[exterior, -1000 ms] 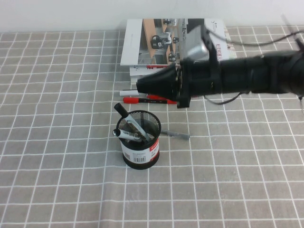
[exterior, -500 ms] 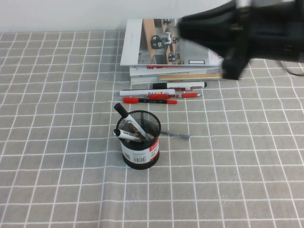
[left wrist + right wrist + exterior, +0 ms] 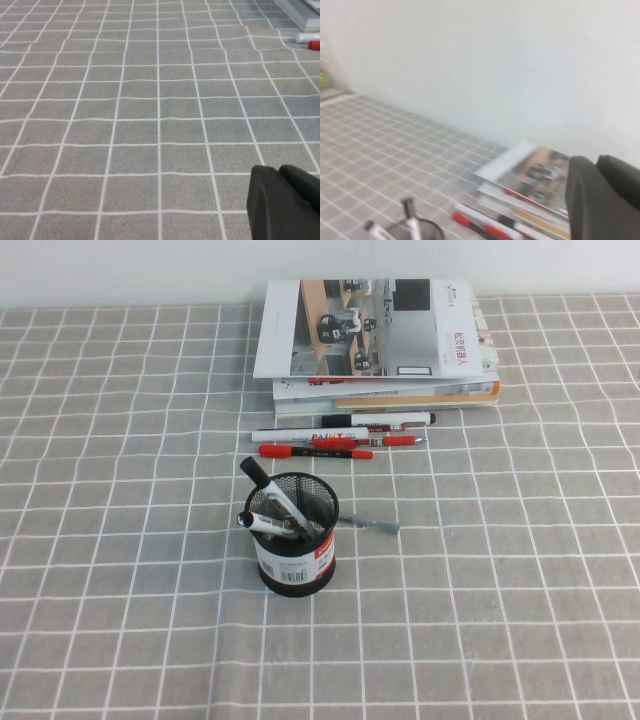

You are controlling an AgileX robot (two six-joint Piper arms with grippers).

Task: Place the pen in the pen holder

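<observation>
The black mesh pen holder (image 3: 296,548) stands mid-table with two black-capped pens leaning in it; it also shows blurred in the right wrist view (image 3: 417,227). The pen (image 3: 378,420), with black cap, silvery-white barrel and small black end, lies flat just in front of the books. Neither arm shows in the high view. My left gripper (image 3: 279,172) is shut and empty, low over bare tablecloth. My right gripper (image 3: 596,162) is shut and empty, raised and facing the wall above the books.
A stack of books (image 3: 375,340) lies at the back. In front of it lie a white PAINT marker (image 3: 300,435) and a red pen (image 3: 315,451). A grey pen (image 3: 370,525) lies behind the holder. The grey checked cloth (image 3: 120,540) covers the table.
My right arm has pulled back from over the pens, up and to the right, and left the high view. The pens and the holder have not moved.
</observation>
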